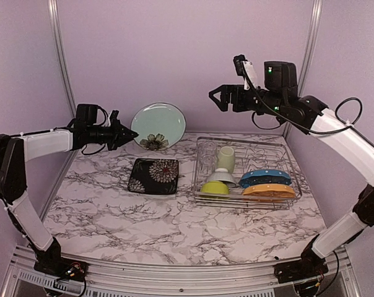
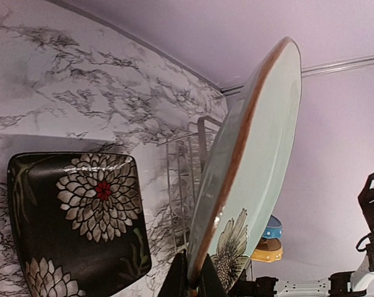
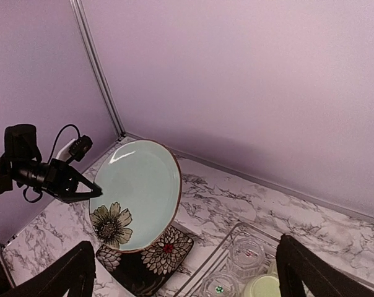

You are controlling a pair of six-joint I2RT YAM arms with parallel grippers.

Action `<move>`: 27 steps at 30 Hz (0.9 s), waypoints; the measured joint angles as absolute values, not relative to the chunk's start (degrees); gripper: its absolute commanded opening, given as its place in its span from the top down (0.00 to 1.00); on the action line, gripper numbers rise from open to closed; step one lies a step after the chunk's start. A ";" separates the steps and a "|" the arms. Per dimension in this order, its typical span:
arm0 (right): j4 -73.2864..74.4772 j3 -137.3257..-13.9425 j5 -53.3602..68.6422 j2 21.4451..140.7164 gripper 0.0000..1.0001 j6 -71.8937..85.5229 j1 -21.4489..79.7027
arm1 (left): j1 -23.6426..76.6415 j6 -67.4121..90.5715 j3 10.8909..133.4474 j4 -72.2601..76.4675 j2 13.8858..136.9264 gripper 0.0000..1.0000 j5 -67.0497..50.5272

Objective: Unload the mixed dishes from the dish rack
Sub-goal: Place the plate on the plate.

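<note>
My left gripper is shut on the rim of a pale blue flowered plate, holding it on edge in the air over the table's back left. In the left wrist view the jaws pinch the brown rim of this plate. My right gripper hangs open and empty, high above the dish rack. The rack holds two clear glasses, a pale green mug, a small white bowl, a lime green bowl, a blue dotted plate and an orange dotted plate.
A dark square plate with white flowers lies flat on the marble table left of the rack, below the held plate. Purple walls close in the back and both sides.
</note>
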State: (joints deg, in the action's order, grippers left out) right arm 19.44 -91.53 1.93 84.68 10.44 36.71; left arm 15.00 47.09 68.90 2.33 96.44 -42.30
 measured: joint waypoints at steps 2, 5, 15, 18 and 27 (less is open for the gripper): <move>21.28 -92.20 0.86 84.31 0.02 8.88 36.34 | 14.20 46.11 68.93 -0.75 98.08 1.00 -41.17; 23.79 -92.44 -0.23 83.42 0.02 7.18 35.57 | 13.87 44.88 68.86 -5.23 100.49 1.00 -39.51; 27.16 -91.37 -2.11 78.94 0.02 5.45 34.59 | 13.98 42.02 67.64 -11.60 106.21 1.00 -37.93; 27.57 -91.22 -2.11 78.85 0.02 5.28 34.59 | 13.98 41.28 67.64 -12.34 106.87 1.00 -37.91; 27.99 -91.13 -2.04 79.02 0.02 4.29 34.57 | 13.98 40.71 67.61 -13.08 108.97 1.00 -37.78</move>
State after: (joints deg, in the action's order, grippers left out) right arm 27.99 -91.13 -2.04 79.02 4.29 34.57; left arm 13.98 40.71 67.61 -13.08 108.97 -37.78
